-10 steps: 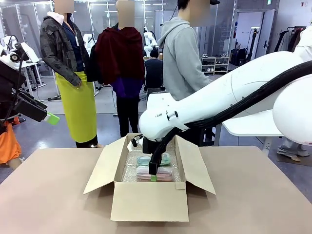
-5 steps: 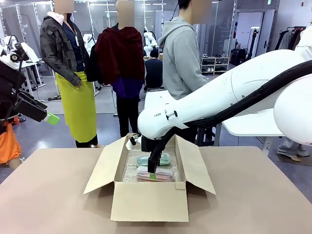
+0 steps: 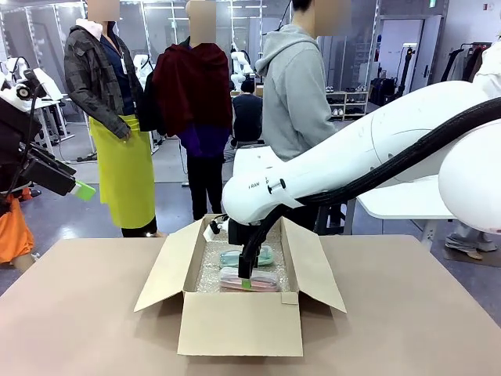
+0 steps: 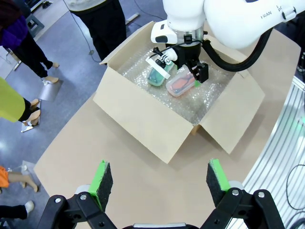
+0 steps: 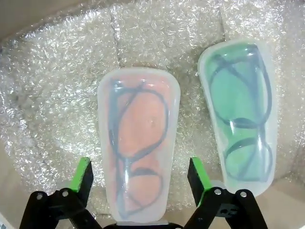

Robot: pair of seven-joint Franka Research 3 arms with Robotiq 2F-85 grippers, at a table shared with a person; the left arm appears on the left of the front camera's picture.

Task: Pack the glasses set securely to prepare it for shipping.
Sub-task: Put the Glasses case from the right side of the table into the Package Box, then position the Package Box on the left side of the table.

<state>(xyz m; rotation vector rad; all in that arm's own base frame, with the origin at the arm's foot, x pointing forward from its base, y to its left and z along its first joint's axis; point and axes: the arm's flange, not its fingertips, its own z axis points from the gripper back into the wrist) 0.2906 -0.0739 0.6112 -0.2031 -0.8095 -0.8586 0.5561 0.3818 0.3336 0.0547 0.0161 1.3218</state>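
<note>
The glasses set lies on bubble wrap [image 5: 57, 71] inside an open cardboard box [image 3: 239, 321]. It is a pale pink case [image 5: 138, 143] and a mint-green case [image 5: 240, 114], each showing spectacle frames. My right gripper [image 5: 139, 175] is open low in the box, with a green pad on either side of the pink case's near end and a gap on both sides. In the front view the right gripper [image 3: 246, 280] hangs over the pink case [image 3: 262, 282], with the mint-green case [image 3: 232, 257] behind it. My left gripper [image 4: 158, 177] is open and empty, high above the box [image 4: 143, 119].
The box's four flaps stand open and outward. Bare tan table [image 3: 86, 313] lies to the left, right and front of the box. Two mannequins and a person stand beyond the table's far edge. The left gripper [image 3: 78, 188] sits raised at the picture's far left, off the table.
The right arm has shifted very slightly over the pink case. The cases, the box and the left arm have not moved.
</note>
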